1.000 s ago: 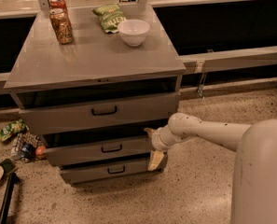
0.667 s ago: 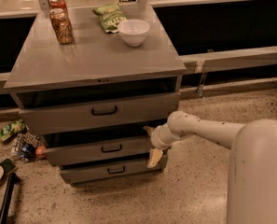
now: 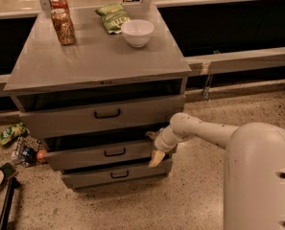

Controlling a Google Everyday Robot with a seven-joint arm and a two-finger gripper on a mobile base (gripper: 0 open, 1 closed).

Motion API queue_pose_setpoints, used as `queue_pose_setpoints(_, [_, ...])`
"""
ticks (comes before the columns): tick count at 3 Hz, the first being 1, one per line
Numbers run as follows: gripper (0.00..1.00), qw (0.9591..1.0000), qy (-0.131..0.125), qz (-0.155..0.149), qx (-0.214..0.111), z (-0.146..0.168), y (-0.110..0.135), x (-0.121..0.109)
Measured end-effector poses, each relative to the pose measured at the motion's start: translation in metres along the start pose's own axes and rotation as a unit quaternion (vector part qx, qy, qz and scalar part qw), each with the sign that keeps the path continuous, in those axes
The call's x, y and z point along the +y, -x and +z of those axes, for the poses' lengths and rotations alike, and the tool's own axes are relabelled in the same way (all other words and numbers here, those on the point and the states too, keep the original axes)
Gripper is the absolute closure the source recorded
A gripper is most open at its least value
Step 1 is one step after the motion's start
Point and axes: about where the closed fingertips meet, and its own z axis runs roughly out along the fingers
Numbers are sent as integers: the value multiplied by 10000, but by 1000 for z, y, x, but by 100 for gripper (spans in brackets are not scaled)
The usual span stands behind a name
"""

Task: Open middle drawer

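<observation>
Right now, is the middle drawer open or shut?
Partly open: the middle drawer juts out, dark gap above. The gripper is at its right end.

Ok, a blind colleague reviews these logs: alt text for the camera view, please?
The robot's gripper sits at the right end of the slightly pulled-out middle drawer of a grey cabinet. A white bowl, two cans and a green bag stand on top.

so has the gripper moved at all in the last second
Yes, slightly. The gripper, at the right end of the middle drawer, has edged left, further in from the cabinet's right front edge, which stays put.
</observation>
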Motion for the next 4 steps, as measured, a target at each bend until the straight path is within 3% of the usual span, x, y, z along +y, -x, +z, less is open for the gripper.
queue_pose_setpoints(3, [87, 10000, 65, 19, -20, 5, -2, -1])
queue_pose_setpoints(4, [100, 10000, 66, 19, -20, 4, -2, -1])
